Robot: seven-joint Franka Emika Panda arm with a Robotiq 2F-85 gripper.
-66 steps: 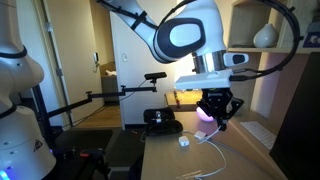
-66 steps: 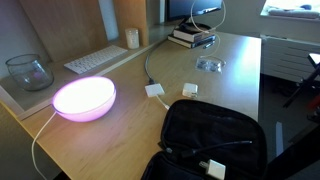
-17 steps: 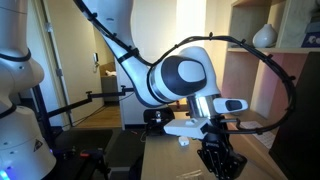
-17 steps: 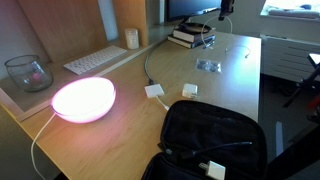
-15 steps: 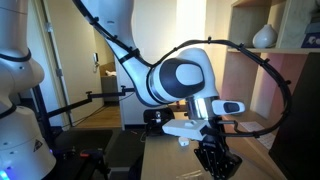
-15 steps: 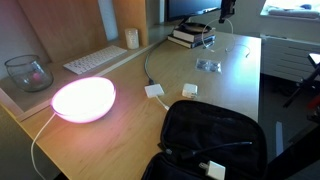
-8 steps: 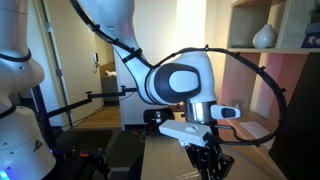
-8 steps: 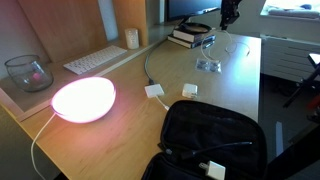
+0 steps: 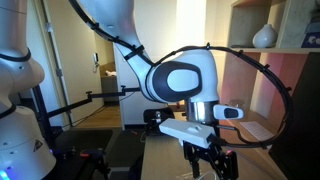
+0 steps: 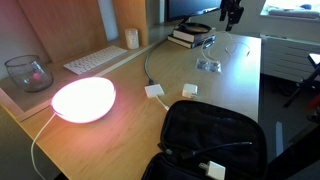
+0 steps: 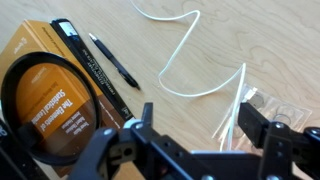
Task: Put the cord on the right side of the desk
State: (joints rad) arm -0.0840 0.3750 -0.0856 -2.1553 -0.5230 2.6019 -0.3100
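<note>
In the wrist view the cord (image 11: 190,60), thin and white, lies in loose loops on the light wooden desk (image 11: 140,40). One strand runs down toward the inside of my right-hand finger (image 11: 255,125). My gripper (image 11: 198,125) hangs over it, open, with nothing held between the fingers. In an exterior view the gripper (image 10: 232,12) is above the far end of the desk (image 10: 120,130), and the cord (image 10: 236,47) shows only as faint white lines below it. In an exterior view the gripper (image 9: 208,160) stands open under the big white arm.
A stack of books (image 11: 55,95) with a black round thing on top and a black pen (image 11: 112,60) lie left of the cord, with clear plastic (image 11: 272,105) to its right. A glowing pink lamp (image 10: 84,97), two white blocks (image 10: 155,90), a black bag (image 10: 210,135) and a keyboard (image 10: 100,60) sit nearer.
The jaws have gone from shut to open and have let go of the cord, which now lies on the desk. The gripper moved down and sideways at the desk's far end.
</note>
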